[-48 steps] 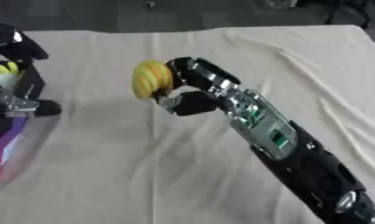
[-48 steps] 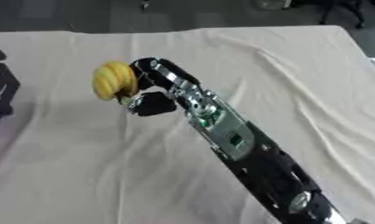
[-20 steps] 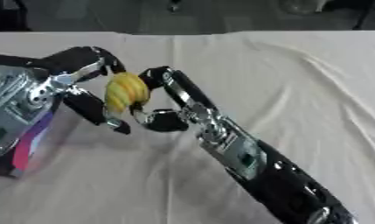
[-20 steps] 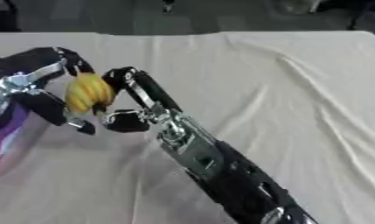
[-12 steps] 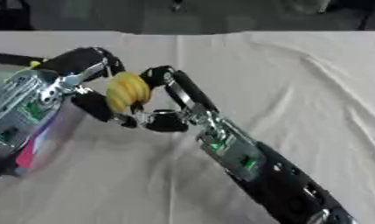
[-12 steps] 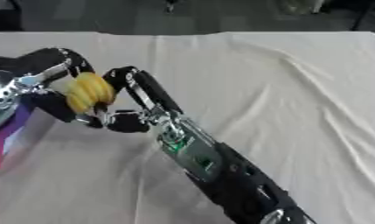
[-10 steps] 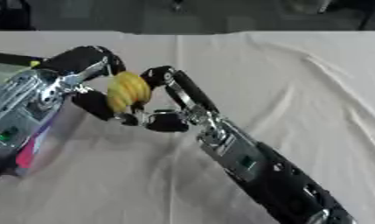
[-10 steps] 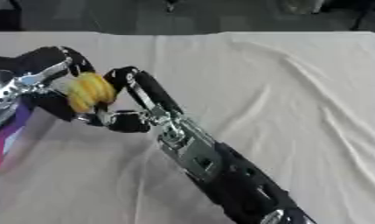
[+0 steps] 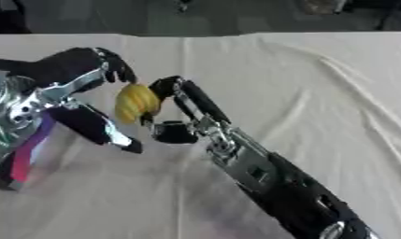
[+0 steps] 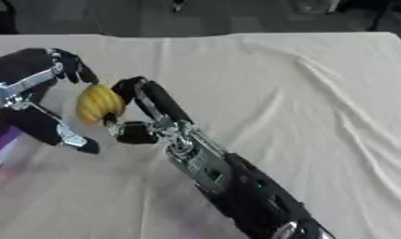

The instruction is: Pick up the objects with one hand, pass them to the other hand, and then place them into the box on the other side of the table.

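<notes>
A yellow, ribbed pumpkin-like fruit (image 9: pixel 136 102) hangs above the table at the left. My right hand (image 9: pixel 177 112) reaches in from the lower right; its fingers curl over the fruit's right side and its thumb sits under it. My left hand (image 9: pixel 68 86) comes from the left edge. Its fingers arch over the top of the fruit and touch it near the tip, while its thumb (image 9: pixel 105 131) stretches out below, apart from the fruit. A box with a purple and pink wall (image 9: pixel 27 151) lies at the left edge, mostly hidden behind my left arm.
A cream cloth with long creases (image 10: pixel 318 93) covers the table, with bare cloth to the right and at the back. The table's far edge runs along the top, with dark floor beyond it.
My right hand has carried the fruit leftwards to my left hand. The left hand's thumb has drawn back from the fruit in the last second.
</notes>
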